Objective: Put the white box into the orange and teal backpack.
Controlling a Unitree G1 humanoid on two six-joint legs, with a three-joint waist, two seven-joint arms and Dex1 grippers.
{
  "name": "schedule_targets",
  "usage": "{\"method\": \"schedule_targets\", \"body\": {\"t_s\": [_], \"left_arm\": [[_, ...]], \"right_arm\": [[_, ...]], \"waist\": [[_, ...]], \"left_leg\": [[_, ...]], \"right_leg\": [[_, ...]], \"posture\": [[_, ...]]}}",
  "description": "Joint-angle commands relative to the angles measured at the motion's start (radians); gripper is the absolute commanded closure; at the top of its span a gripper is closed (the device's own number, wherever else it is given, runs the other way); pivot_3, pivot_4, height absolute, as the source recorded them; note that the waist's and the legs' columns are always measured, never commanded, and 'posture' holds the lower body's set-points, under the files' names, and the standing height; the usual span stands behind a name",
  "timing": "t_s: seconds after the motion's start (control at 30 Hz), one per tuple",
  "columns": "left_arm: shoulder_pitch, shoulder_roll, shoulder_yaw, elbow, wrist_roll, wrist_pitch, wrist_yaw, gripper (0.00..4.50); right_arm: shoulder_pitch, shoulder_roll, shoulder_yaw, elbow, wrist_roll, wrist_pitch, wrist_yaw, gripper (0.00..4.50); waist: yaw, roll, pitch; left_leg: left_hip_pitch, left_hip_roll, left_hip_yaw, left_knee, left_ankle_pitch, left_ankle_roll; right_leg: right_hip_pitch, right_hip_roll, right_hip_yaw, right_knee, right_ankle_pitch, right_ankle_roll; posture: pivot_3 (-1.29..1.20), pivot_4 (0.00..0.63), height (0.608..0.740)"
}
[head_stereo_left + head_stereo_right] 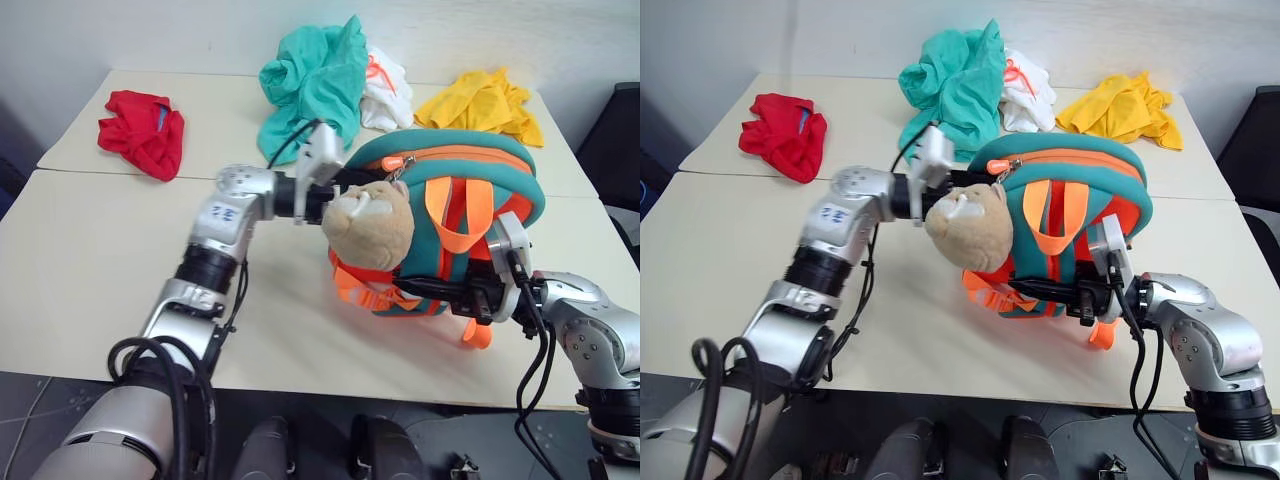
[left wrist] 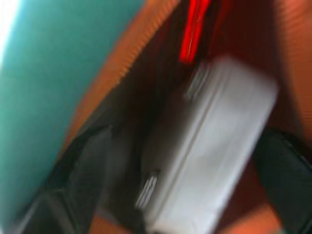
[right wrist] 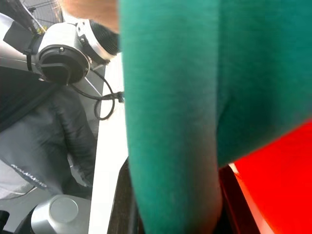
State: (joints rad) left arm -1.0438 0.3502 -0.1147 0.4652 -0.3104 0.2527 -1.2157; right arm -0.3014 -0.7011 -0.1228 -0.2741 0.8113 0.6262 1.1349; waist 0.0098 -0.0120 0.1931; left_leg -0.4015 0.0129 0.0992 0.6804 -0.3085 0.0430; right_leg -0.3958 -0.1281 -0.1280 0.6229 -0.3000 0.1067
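Observation:
The orange and teal backpack (image 1: 450,170) stands on the table, its beige plush cat face (image 1: 368,225) turned toward me. My left arm reaches in behind the cat face, into the backpack's open top. In the left wrist view the white box (image 2: 219,107) lies inside the orange lining. My left gripper (image 2: 187,141) is open, with a dark finger (image 2: 92,165) standing off each side of the box. My right gripper (image 1: 468,298) is shut on the backpack's lower edge at the near right, teal fabric (image 3: 175,122) filling its jaws.
A teal cloth heap (image 1: 315,80), a white cloth with orange cord (image 1: 385,90) and a yellow cloth (image 1: 480,105) lie along the back of the table (image 1: 100,280). A red cloth (image 1: 143,132) lies at the far left. A seam runs across the table.

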Motion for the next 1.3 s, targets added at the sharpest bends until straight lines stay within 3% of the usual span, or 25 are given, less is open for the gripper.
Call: {"method": "schedule_targets", "body": {"t_s": [0.03,0.23,0.4,0.57,0.8,0.93,1.1,1.3], "left_arm": [[0.023,0.093,0.066,-0.095,-0.061,-0.006,-0.097,0.07],[0.087,0.254,0.142,-0.161,-0.124,0.024,-0.201,0.07],[0.189,0.272,0.197,-0.429,-0.280,0.200,-0.146,0.07],[0.280,0.206,0.163,-0.637,-0.301,0.250,0.010,0.07],[0.275,0.015,0.049,-0.621,-0.181,0.193,0.235,0.07],[0.288,-0.014,0.068,-0.643,-0.226,0.197,0.230,0.95],[0.299,0.032,0.139,-0.618,-0.243,0.172,0.226,2.49],[0.212,0.139,0.219,-0.462,-0.243,0.151,0.186,3.88]], "right_arm": [[-0.005,0.009,-0.010,-0.023,0.001,-0.025,-0.003,4.47],[-0.021,0.020,-0.005,0.001,-0.017,-0.044,-0.006,4.47],[-0.031,0.020,-0.001,0.022,-0.028,-0.051,-0.002,4.47],[-0.041,0.020,0.005,0.045,-0.037,-0.049,0.011,4.47],[-0.059,0.025,0.019,0.060,-0.046,-0.048,0.025,4.47],[-0.061,0.034,0.019,0.049,-0.044,-0.045,0.006,4.47],[-0.050,0.045,0.017,0.029,-0.041,-0.039,-0.024,4.47],[-0.044,0.052,0.016,0.024,-0.040,-0.040,-0.041,4.47]], "waist": [[-0.001,0.000,0.000],[0.002,0.000,0.000],[0.009,0.000,0.000],[0.011,0.000,0.000],[0.015,0.000,0.000],[0.013,0.000,0.000],[0.013,0.000,0.000],[0.014,0.000,0.000]], "left_leg": [[0.000,0.000,0.000,0.000,0.000,0.000],[-0.001,-0.001,-0.002,0.001,0.000,0.000],[-0.002,-0.001,-0.003,0.002,0.000,0.000],[-0.001,-0.001,-0.005,0.002,0.000,0.000],[-0.001,-0.002,-0.005,0.002,0.000,0.000],[-0.001,-0.001,-0.005,0.002,0.000,0.000],[-0.001,-0.001,-0.005,0.002,0.001,0.000],[-0.001,-0.001,-0.005,0.002,0.001,0.000]], "right_leg": [[0.000,0.000,0.000,0.000,0.000,0.000],[0.001,0.000,-0.002,0.000,0.000,0.000],[0.001,-0.002,-0.001,0.000,0.000,0.000],[0.003,-0.002,0.003,0.000,0.000,0.000],[0.003,-0.001,0.005,0.000,0.000,0.000],[0.003,-0.001,0.004,0.000,0.000,0.000],[0.003,-0.001,0.001,0.000,0.000,0.000],[0.003,-0.001,-0.003,0.000,0.000,0.000]], "posture": [[0.00,0.150,0.740],[0.00,0.150,0.740],[0.00,0.150,0.740],[0.00,0.150,0.740],[0.00,0.150,0.740],[0.00,0.150,0.740],[0.00,0.150,0.740],[0.00,0.150,0.740]]}}
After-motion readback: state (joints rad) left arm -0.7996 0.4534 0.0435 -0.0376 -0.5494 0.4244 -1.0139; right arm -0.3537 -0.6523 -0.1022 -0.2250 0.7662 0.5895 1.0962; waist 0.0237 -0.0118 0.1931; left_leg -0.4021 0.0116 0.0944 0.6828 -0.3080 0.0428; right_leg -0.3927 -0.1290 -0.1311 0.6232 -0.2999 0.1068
